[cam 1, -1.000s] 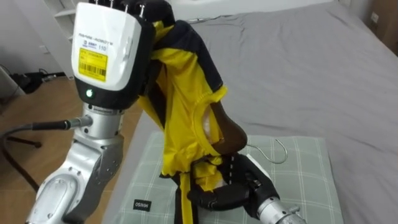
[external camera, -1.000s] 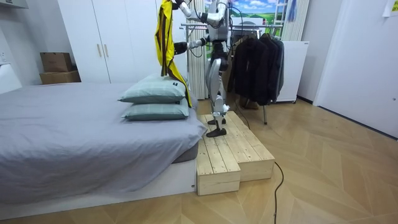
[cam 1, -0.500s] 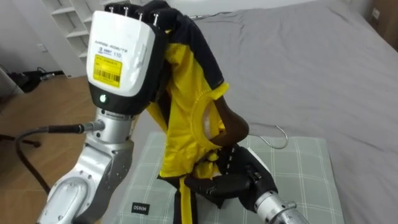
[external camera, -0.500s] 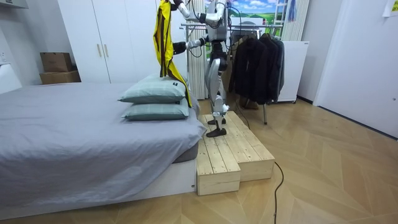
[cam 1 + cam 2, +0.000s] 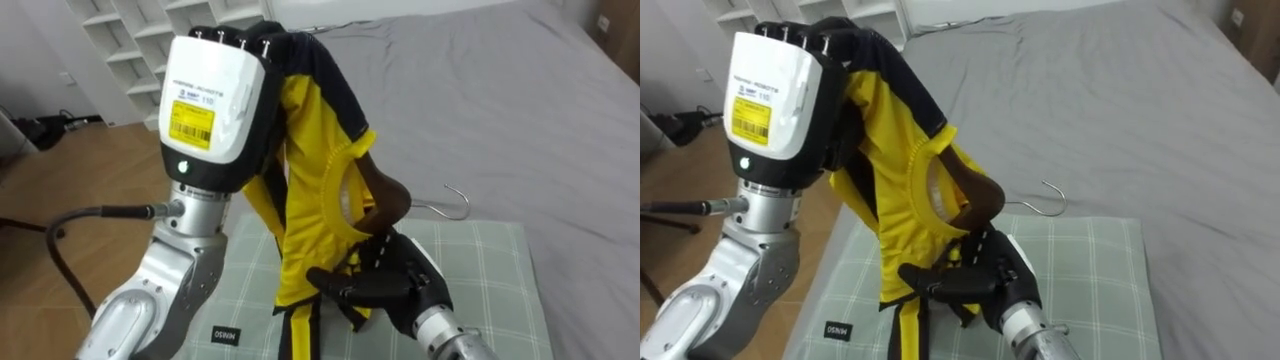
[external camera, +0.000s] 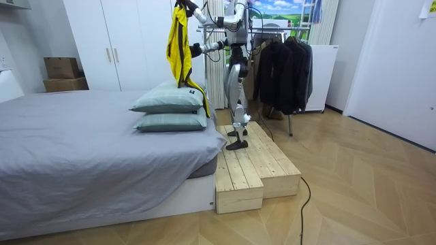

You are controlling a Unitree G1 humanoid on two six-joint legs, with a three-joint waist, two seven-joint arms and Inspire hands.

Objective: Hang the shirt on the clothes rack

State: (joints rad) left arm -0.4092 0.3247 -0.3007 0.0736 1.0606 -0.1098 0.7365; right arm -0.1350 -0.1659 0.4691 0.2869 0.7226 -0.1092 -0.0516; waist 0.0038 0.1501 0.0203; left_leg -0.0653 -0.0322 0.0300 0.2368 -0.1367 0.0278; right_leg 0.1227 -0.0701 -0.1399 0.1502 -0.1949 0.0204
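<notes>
Right now the robot stands on a wooden platform [image 6: 248, 167] at the bed's [image 5: 480, 90] foot end, w/ a clothes rack [image 6: 283, 68] of dark jackets close behind it and white wardrobes [image 6: 116, 44] at 9 o'clock of it in the room view. From the head cam, the L hand [image 5: 215, 105] is raised at abt 11 o'clock, back cover facing the cam. The yellow-and-navy shirt [image 5: 310, 190] is bunched over its top edge and hangs down from there toward 6 o'clock. How that hand closes on the cloth can't be told. The R hand [image 5: 385, 288] sits low at abt 5 o'clock, dark fingers open by the lower part of a wooden hanger [image 5: 388, 200], some yellow cloth next to them. The brown hanger's middle pokes out of the shirt's neck opening, and the wire hook [image 5: 455, 200] sticks out to 3 o'clock, clear of the fabric. Under both, a green plaid pillow [image 5: 485, 290] lies on the grey bed. White shelving [image 5: 120, 35] shows at 10 o'clock.
</notes>
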